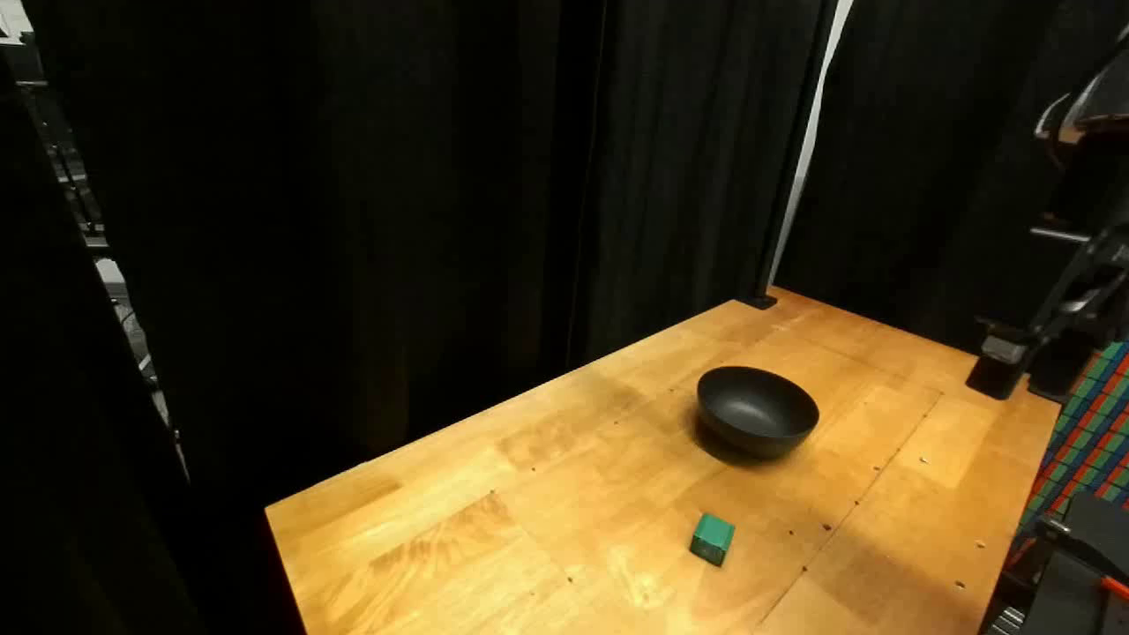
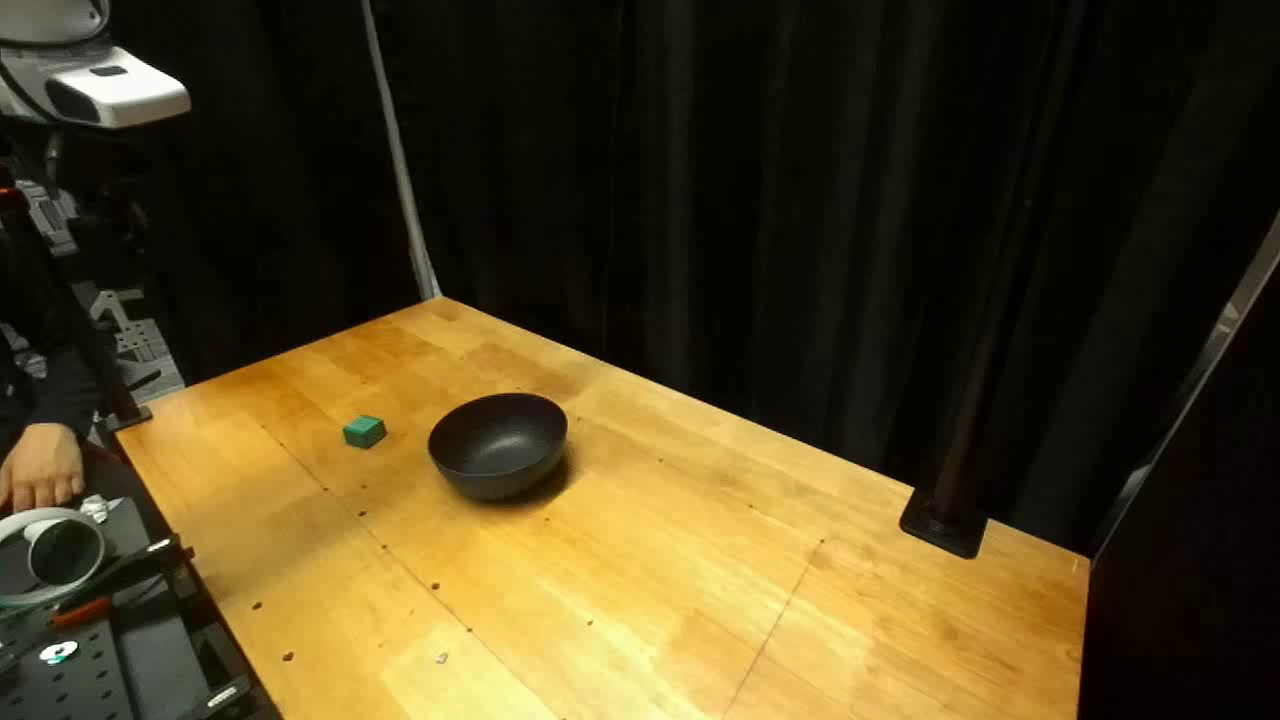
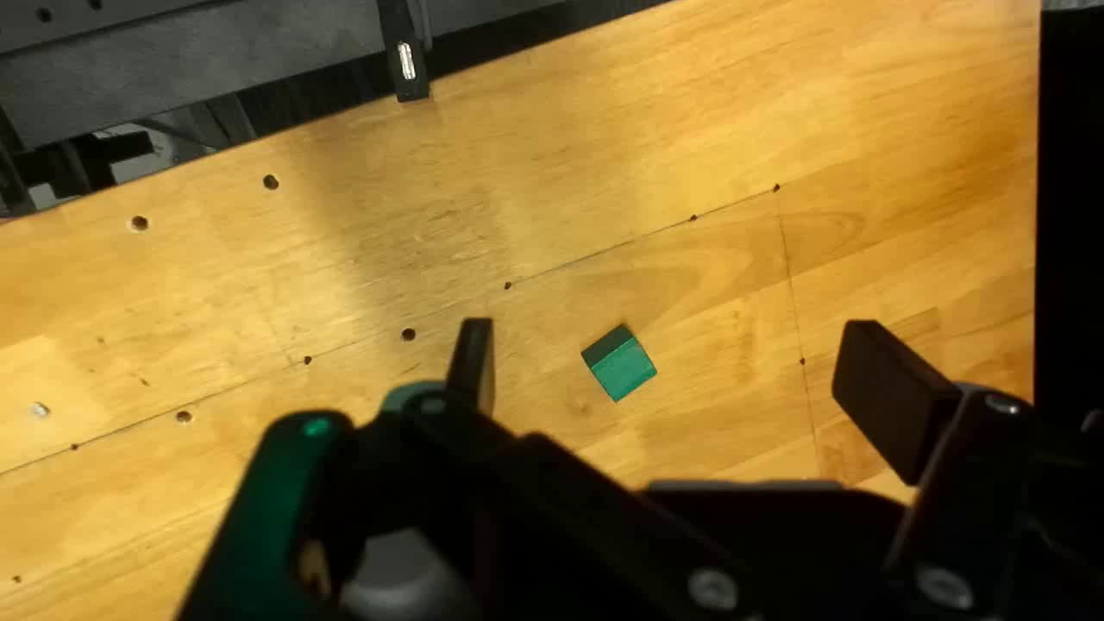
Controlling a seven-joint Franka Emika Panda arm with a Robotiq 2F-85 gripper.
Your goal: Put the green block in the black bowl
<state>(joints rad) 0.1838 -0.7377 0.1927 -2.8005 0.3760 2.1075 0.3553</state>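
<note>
The green block (image 1: 713, 539) is a small cube lying on the wooden table (image 1: 423, 538). It also shows in an exterior view (image 2: 364, 432) and in the wrist view (image 3: 621, 366), where it appears between the two fingers. The black bowl (image 1: 757, 413) stands upright on the table, a short way from the block, and shows in an exterior view (image 2: 498, 447). Its visible inside is empty. The bowl is out of the wrist view. My gripper (image 3: 668, 362) is open and empty, above the table and apart from the block. In an exterior view the gripper (image 1: 1026, 375) is at the right edge.
A black post base (image 2: 943, 522) stands at a table corner. Black curtains (image 2: 750, 200) hang behind the table. A person's hand (image 2: 42, 468), a roll of tape (image 2: 65, 552) and a dark side bench (image 2: 150, 640) are beyond the table's edge.
</note>
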